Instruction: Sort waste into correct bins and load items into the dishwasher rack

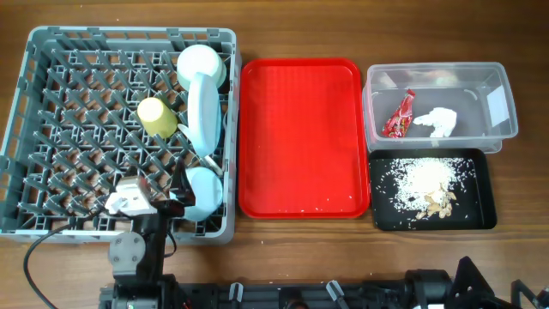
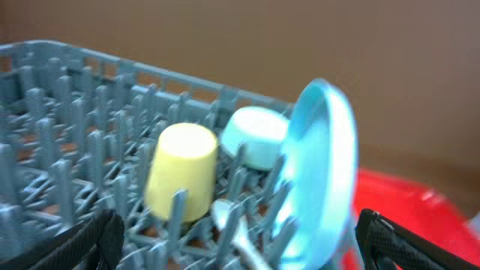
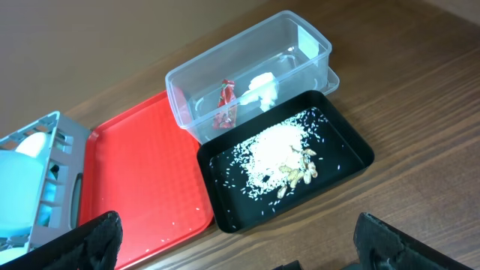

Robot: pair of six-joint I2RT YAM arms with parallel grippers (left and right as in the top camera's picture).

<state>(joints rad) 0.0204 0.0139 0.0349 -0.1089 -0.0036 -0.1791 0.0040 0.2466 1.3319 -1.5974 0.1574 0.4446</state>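
The grey dishwasher rack (image 1: 77, 129) holds the yellow cup (image 1: 155, 117), upside down, the pale bowl (image 1: 200, 64) and the light-blue plate (image 1: 204, 112), which stands on edge. In the left wrist view the cup (image 2: 182, 171), bowl (image 2: 255, 135), plate (image 2: 322, 172) and a white spoon (image 2: 232, 229) show among the pegs. My left gripper (image 2: 240, 255) is open and empty over the rack's front part (image 1: 176, 199). My right gripper (image 3: 244, 259) is open and empty above the table. The clear tub (image 1: 506, 112) holds the red wrapper (image 1: 400, 116) and the napkin (image 1: 437, 122). The black tray (image 1: 489, 193) holds rice scraps (image 1: 425, 178). The fork is out of view.
The flat red serving tray (image 1: 300, 137) lies between the rack and the bins. A light-blue rounded item (image 1: 204, 193) sits at the rack's front right corner. The right wrist view shows the tub (image 3: 195, 112), black tray (image 3: 352, 146) and red tray (image 3: 142, 180).
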